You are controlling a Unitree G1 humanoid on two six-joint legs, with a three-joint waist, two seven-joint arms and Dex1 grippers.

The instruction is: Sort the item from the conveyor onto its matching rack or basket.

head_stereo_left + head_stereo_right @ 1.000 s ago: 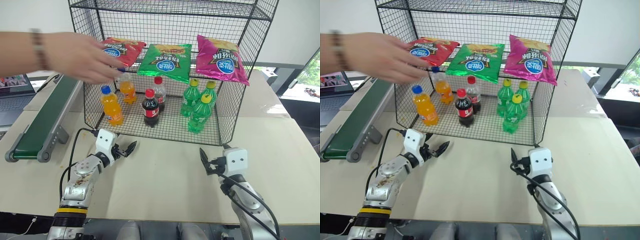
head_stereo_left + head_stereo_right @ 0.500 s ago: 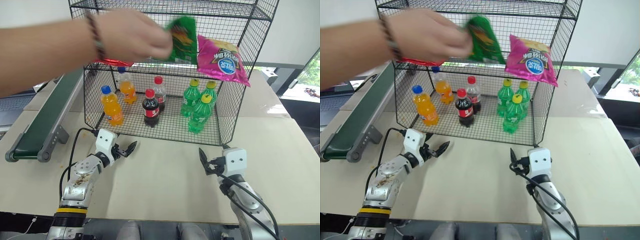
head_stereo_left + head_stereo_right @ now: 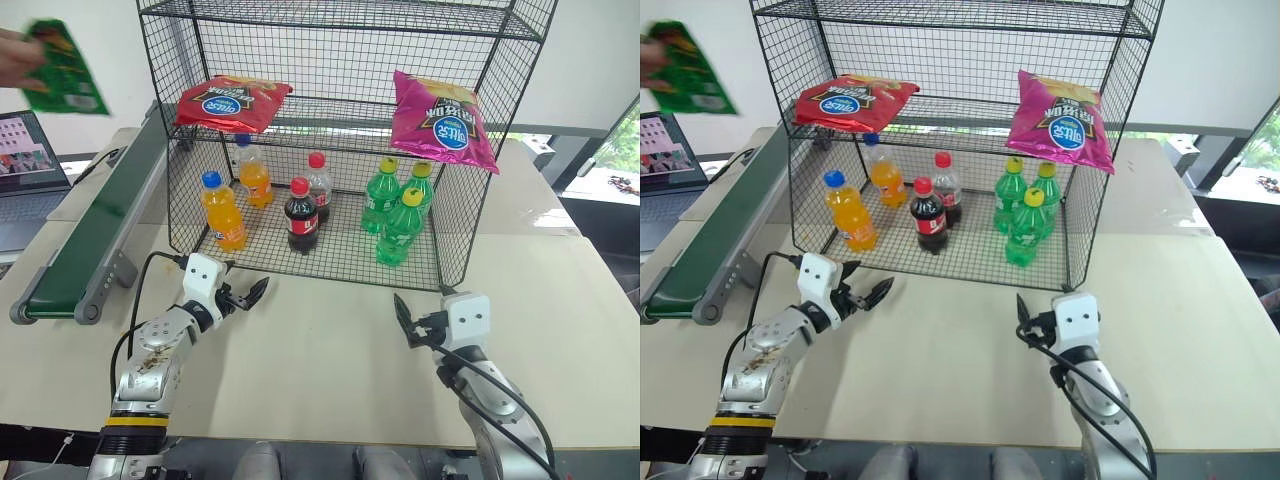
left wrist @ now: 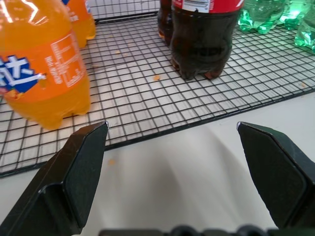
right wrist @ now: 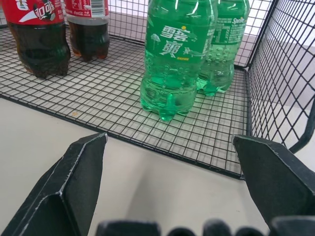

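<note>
A person's hand (image 3: 18,55) holds the item, a green chip bag (image 3: 68,68), in the air at the far left, above the far end of the conveyor (image 3: 95,235). The black wire rack (image 3: 455,230) stands at the back of the table. Its middle shelf carries a red bag (image 3: 232,102) and a magenta bag (image 3: 443,120), with a gap between them. My left gripper (image 3: 250,296) is open and empty, low over the table in front of the rack. My right gripper (image 3: 405,320) is also open and empty, facing the green bottles (image 5: 179,59).
Orange soda bottles (image 3: 222,212), cola bottles (image 3: 301,217) and green bottles (image 3: 400,227) stand on the rack's bottom tier. A laptop (image 3: 30,170) sits left of the conveyor. Bare tabletop (image 3: 330,360) lies between my grippers and the rack.
The person's hand has taken the green bag off the rack's middle shelf and carried it to the upper left, over the conveyor. Both grippers have kept still.
</note>
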